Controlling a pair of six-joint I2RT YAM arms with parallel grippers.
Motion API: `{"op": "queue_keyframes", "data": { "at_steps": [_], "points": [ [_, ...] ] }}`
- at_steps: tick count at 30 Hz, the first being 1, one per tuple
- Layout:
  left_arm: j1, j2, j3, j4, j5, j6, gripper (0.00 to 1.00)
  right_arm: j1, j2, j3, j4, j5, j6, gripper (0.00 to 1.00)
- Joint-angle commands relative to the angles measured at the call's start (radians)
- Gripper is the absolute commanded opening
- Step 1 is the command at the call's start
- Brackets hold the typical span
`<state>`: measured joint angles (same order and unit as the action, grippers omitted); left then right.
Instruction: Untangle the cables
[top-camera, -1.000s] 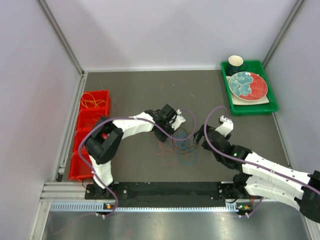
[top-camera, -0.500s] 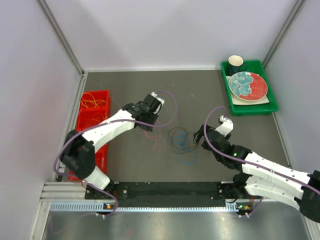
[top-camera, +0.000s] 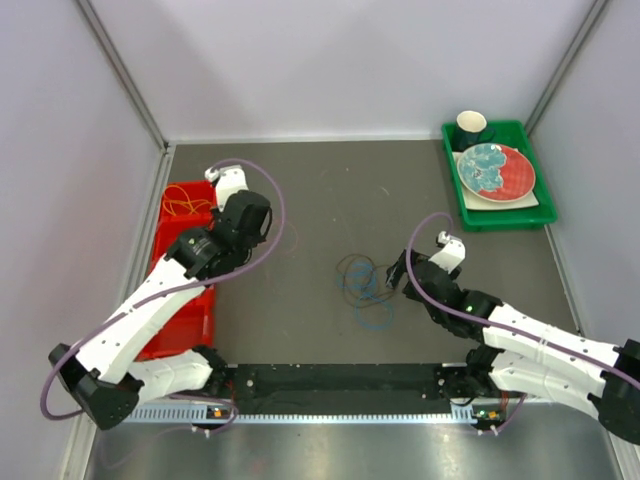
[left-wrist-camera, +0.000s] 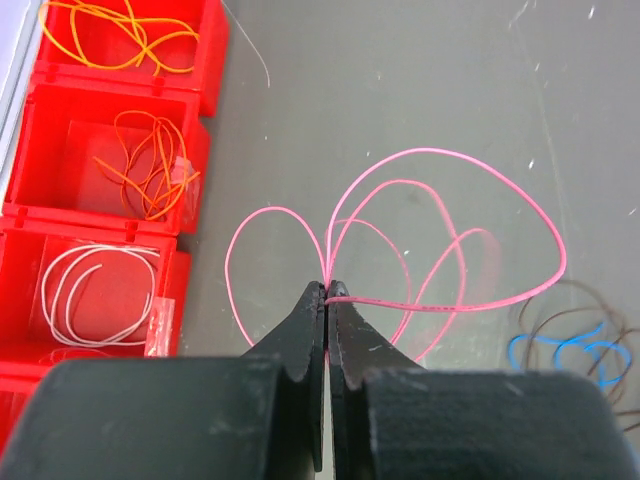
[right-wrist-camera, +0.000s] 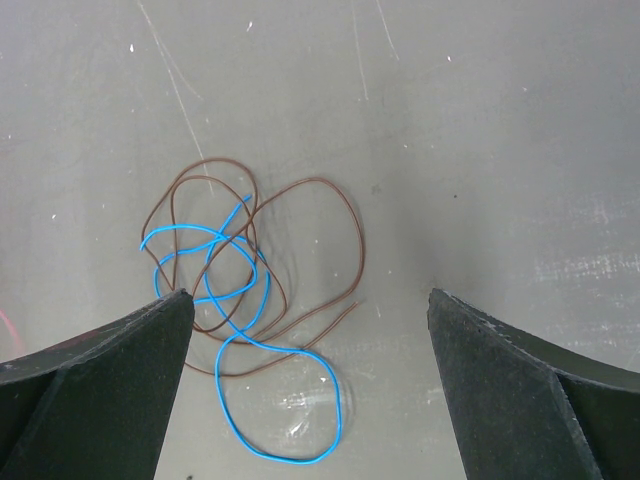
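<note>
After it swung to the bins (left-wrist-camera: 120, 82), left hand (left-wrist-camera: 326, 290) pinches pink cable (left-wrist-camera: 437, 151).

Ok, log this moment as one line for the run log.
Left tool: shut on pink cable, beside red bins | Right tool: open above tangled brown cable and blue cable | Status: untangling unfinished

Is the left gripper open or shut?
Shut: the left gripper pinches the pink cable, with no gap between its jaws.
</note>
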<state>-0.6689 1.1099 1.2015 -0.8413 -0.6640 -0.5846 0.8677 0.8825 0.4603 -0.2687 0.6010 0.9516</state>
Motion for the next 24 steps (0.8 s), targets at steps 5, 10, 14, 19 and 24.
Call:
{"op": "queue_keyframes", "data": {
  "at_steps": [5, 10, 14, 19, 24],
  "points": [
    [-0.003, -0.194, -0.085, 0.169, 0.029, 0.069, 0.00, -0.006, 0.004, 0.057, 0.029, -0.007, -0.005, 0.99],
    [-0.003, -0.110, 0.102, -0.039, -0.196, -0.012, 0.00, -0.006, 0.006, 0.058, 0.026, -0.010, -0.002, 0.99],
    [-0.001, -0.065, 0.257, -0.084, -0.258, 0.009, 0.00, -0.006, 0.022, 0.064, 0.026, -0.012, -0.001, 0.99],
    [-0.003, 0.046, 0.552, -0.304, -0.417, -0.093, 0.00, -0.006, 0.042, 0.083, 0.013, -0.017, -0.002, 0.99],
    [-0.003, 0.059, 0.630, -0.383, -0.532, -0.100, 0.00, -0.006, 0.045, 0.081, 0.017, -0.020, -0.002, 0.99]
  ]
}}
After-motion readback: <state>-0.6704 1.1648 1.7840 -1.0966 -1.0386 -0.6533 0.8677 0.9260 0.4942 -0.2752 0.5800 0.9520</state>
